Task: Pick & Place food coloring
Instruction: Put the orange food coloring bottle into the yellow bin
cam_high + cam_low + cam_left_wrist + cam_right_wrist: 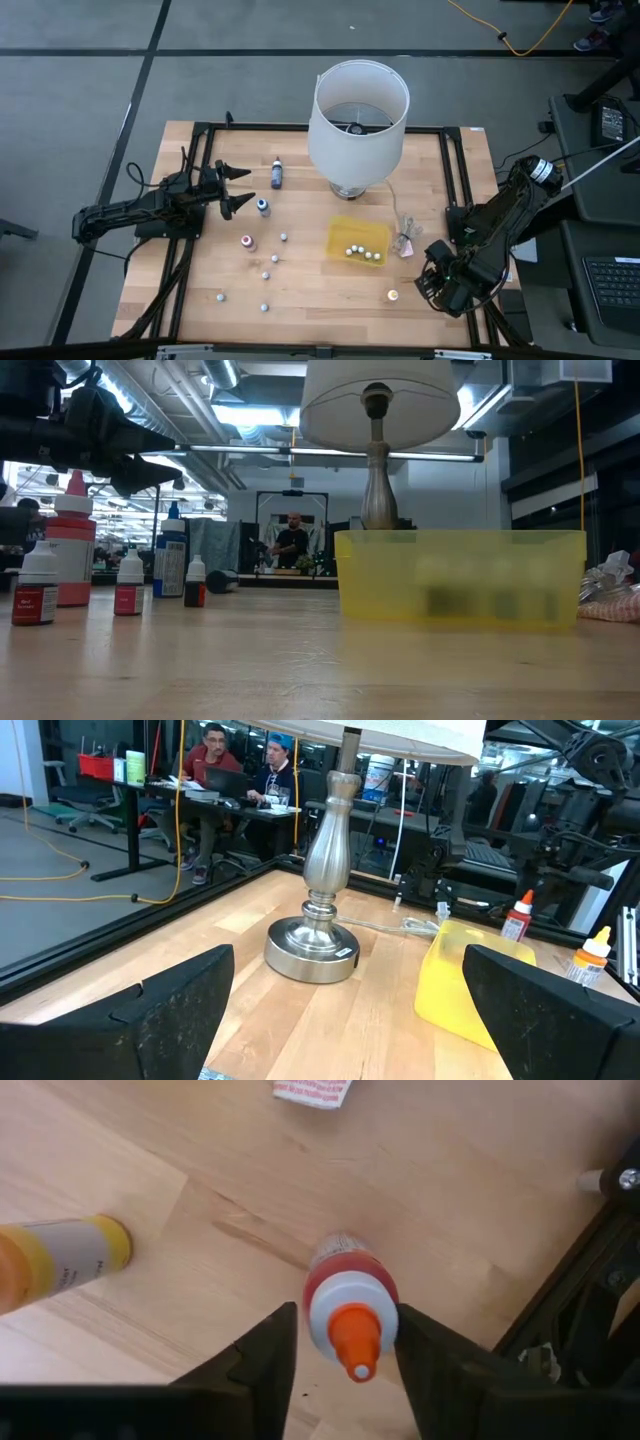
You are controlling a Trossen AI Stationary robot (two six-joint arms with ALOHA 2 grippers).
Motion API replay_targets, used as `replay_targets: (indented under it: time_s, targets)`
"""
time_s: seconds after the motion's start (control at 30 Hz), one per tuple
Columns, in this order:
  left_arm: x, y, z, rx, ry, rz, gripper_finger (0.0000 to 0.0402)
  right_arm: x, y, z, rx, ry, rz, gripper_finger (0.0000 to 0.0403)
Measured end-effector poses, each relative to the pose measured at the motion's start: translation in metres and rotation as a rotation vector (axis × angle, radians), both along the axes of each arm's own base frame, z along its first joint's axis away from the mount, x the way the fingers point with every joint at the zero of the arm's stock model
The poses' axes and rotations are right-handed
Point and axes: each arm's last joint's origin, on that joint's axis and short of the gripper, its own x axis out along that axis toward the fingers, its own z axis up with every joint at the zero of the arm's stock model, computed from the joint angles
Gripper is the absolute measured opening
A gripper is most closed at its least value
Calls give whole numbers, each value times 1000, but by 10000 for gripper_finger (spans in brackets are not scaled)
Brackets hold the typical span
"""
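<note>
The food coloring bottles stand scattered on the wooden table: a dark one (277, 173), a blue-topped one (263, 206), a pink one (247, 242), several tiny whitish ones (275, 259), and several inside the yellow tray (340, 232). An orange-yellow bottle (393, 296) stands near the right gripper (440, 285). That gripper points down over a red bottle with a white cap and orange tip (350, 1315), which the high view hides. My left gripper (235, 188) hovers open beside the blue-topped bottle, touching nothing. My right gripper is closing around the red bottle's white cap (385, 1305), not yet pinched between the two fingers (265, 1355). The fingers come from above, pointing down. The bottle stays upright; its foot (340, 1245) still rests on the wood.
A lamp with a white shade (355, 120) stands at the table's far middle, and its cord runs to a crumpled clear wrapper (405, 243) right of the tray. Black rails (462, 190) border the table. People sit at desks beyond (215, 760).
</note>
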Motion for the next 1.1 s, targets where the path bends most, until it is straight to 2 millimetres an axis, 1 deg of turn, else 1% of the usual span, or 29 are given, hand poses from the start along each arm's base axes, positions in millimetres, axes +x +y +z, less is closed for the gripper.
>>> replay_targets:
  time_s: [0.27, 0.37, 0.43, 0.57, 0.77, 0.97, 1.1]
  targets:
    - [0, 0, 0, 0, 0, 0, 389, 0, 0, 0, -7, 3, 53, 119]
    - [0, 0, 0, 0, 0, 0, 389, 0, 0, 2, -14, 10, 98, 121]
    - [0, 0, 0, 0, 0, 0, 389, 1, 1, 7, -20, 15, 128, 128]
    - [0, 0, 0, 0, 0, 0, 389, 5, 1, 23, -20, 15, 182, 130]
    - [0, 0, 0, 0, 0, 0, 389, 14, 1, 53, -22, 14, 282, 123]
    - [0, 0, 0, 0, 0, 0, 389, 31, 3, 84, -53, 47, 377, 127]
    - [0, 0, 0, 0, 0, 0, 389, 47, 5, 103, -54, 48, 437, 125]
